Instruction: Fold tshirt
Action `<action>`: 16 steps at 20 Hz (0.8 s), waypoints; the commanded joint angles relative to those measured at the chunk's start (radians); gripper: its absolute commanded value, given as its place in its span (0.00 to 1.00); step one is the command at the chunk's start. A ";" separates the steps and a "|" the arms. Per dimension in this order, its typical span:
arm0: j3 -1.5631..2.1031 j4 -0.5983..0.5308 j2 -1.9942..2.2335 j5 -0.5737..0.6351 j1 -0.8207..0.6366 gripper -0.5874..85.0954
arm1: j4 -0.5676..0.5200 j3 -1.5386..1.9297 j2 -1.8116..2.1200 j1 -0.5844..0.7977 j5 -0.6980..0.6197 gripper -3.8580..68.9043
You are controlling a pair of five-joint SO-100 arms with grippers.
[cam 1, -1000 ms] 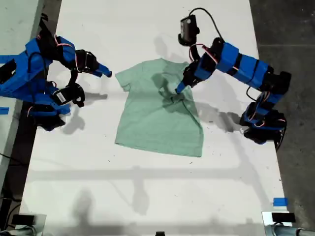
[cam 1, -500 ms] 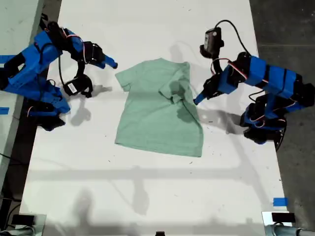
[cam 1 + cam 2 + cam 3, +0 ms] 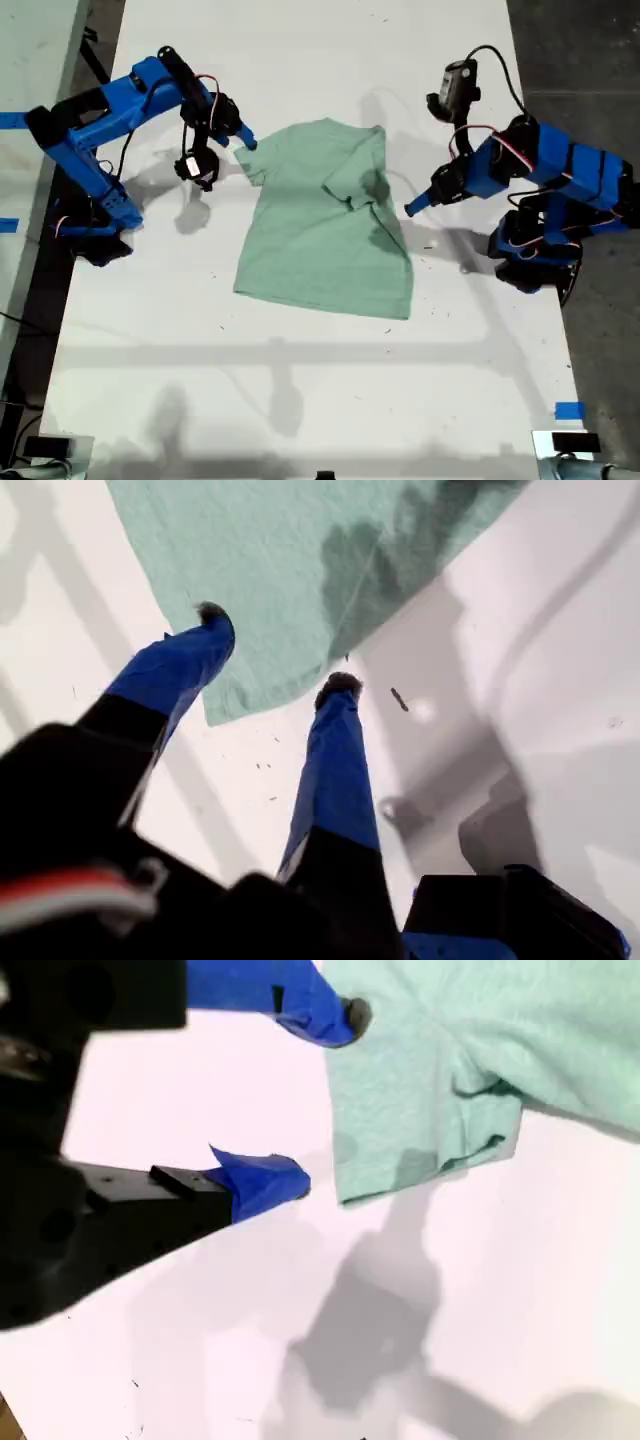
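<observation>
Exterior view: tshirt (image 3: 325,225) lies between my first end effector (image 3: 411,208) and second end effector (image 3: 246,140), both released.

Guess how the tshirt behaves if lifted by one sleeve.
Likely floppy: the tshirt lies flat with one side folded over and wrinkled. Probably light, so a push may bunch it on the smooth white table.

The tshirt (image 3: 325,220) lies on the table (image 3: 300,400), between both arms.
</observation>
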 commanded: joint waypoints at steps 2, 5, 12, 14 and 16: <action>-0.080 -0.069 -0.135 0.017 -0.035 0.26 | -0.018 0.003 0.060 -0.015 0.011 0.34; -0.196 -0.071 -0.324 0.020 -0.043 0.26 | -0.018 0.037 0.104 -0.017 0.014 0.34; -0.566 0.107 -0.657 0.060 -0.067 0.01 | -0.005 0.129 0.245 -0.026 0.035 0.35; -0.526 0.097 -0.578 0.035 -0.058 0.01 | 0.000 0.152 0.284 -0.025 0.038 0.35; -0.508 0.107 -0.445 0.018 -0.055 0.01 | 0.005 0.169 0.304 -0.025 0.041 0.35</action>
